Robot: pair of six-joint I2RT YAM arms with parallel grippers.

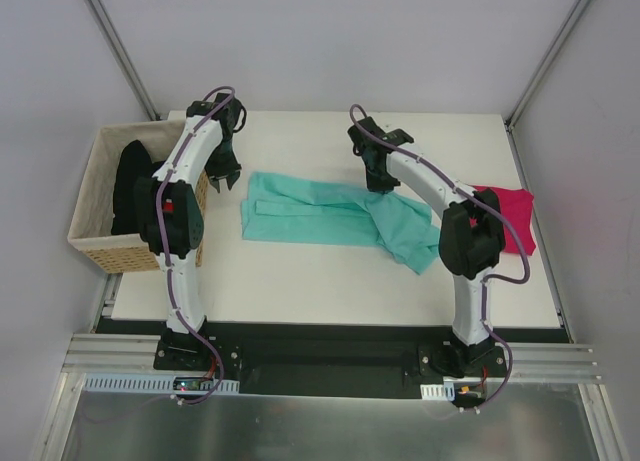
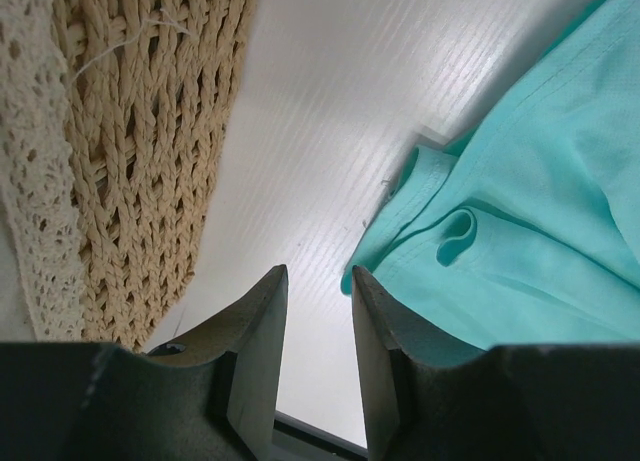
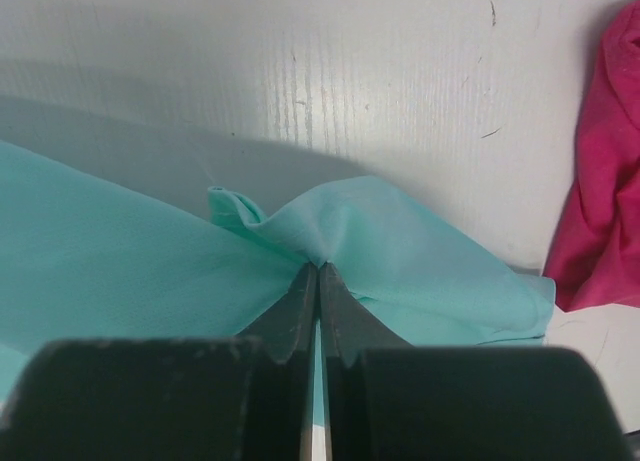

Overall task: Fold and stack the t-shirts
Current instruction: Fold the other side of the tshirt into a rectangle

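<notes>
**Left side.** A tan woven basket (image 1: 92,243) with a white lace lining (image 2: 35,171) stands at the left edge of the white table (image 1: 330,281). It holds black t-shirts (image 1: 130,186), heaped so that single garments cannot be told apart. The left arm reaches over the basket's right wall. In the left wrist view, the left gripper (image 2: 317,279) points down at bare table between the basket and the left end of the teal-green t-shirt (image 1: 310,216). Its jaws stand a narrow way apart with nothing between them. One fingertip is just beside the shirt's hem, but held above it, not touching.

**Centre.** The teal-green t-shirt lies across the middle of the table as a long band running left to right. Its left end is flat, with a small curl of hem showing in the left wrist view. Its right end spreads loosely toward the near right.

**Right side.** The right gripper (image 3: 318,271) is closed on the far edge of the teal-green t-shirt near its right end. The cloth is drawn up into a small peak at the fingertips. A magenta-pink t-shirt (image 1: 512,216) lies at the right edge of the table, partly hidden behind the right arm. It is just beside the teal cloth's right corner, and whether the two touch cannot be told.
</notes>
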